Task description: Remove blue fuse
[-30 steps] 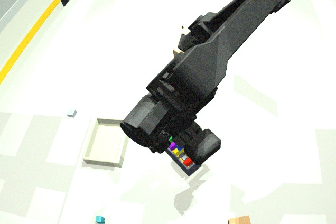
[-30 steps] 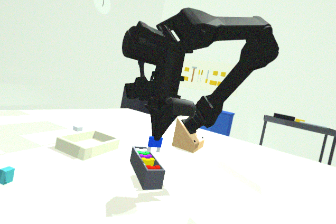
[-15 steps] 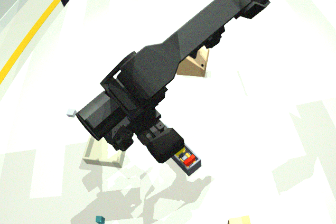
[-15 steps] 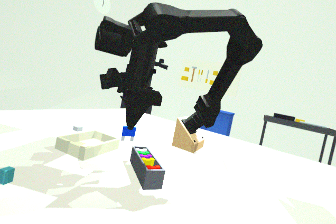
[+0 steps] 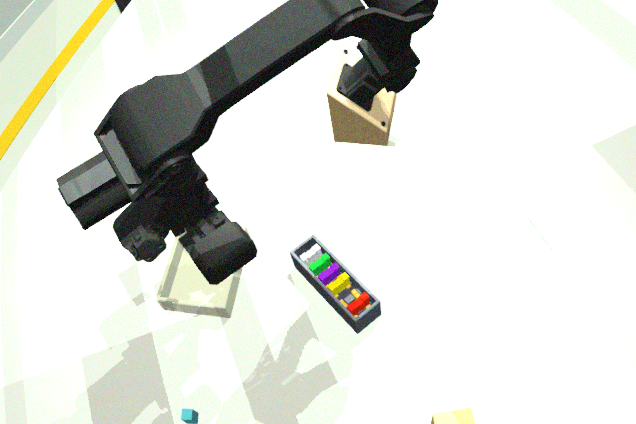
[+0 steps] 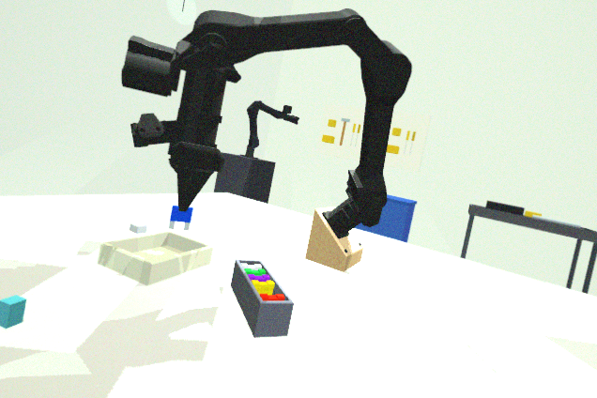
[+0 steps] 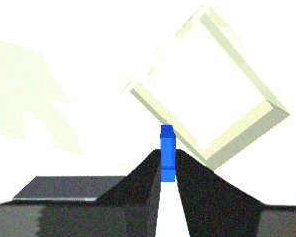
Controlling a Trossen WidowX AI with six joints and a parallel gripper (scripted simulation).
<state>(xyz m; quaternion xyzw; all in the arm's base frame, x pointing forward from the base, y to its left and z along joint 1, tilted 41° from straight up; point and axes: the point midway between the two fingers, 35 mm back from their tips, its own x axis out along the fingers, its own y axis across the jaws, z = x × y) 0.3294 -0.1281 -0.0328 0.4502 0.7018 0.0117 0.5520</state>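
Blue fuse (image 6: 181, 215) out of block (image 6: 260, 308), clamped in jaws above tray (image 6: 185, 257) nr table's left edge; lowering & release left.
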